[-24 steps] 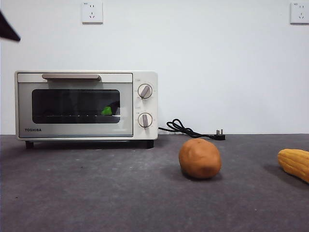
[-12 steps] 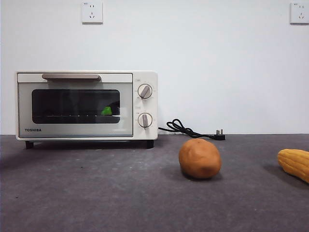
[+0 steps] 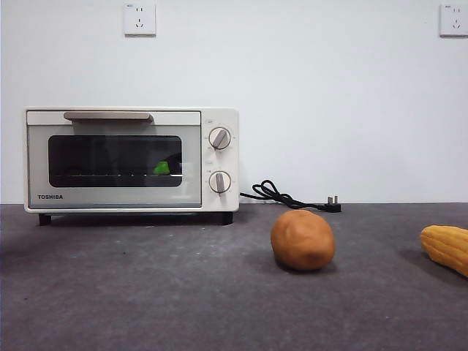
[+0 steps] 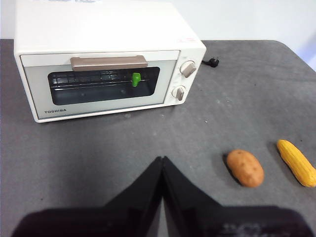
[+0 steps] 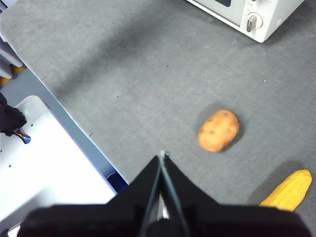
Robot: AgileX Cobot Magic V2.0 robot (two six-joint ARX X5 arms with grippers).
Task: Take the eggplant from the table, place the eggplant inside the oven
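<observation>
The cream-white oven [image 3: 131,159] stands at the back left of the dark grey table [image 3: 183,292] with its glass door closed. Behind the glass, the eggplant's green stem cap [image 3: 161,168] shows on the wire rack; its dark body is hard to make out. The left wrist view shows the same oven [image 4: 106,54] and green cap [image 4: 136,79] from above. My left gripper [image 4: 162,159] hangs shut and empty, high above the table in front of the oven. My right gripper [image 5: 161,155] is also shut and empty, above the table's near edge.
A round orange-brown potato [image 3: 303,240] lies mid-table and a yellow corn cob [image 3: 446,248] at the right edge. The oven's black power cord [image 3: 289,196] lies behind them. A white stand [image 5: 44,158] sits beside the table edge in the right wrist view.
The black arm tip at the top left corner of the front view has gone out of the picture. Oven, potato and corn have not moved.
</observation>
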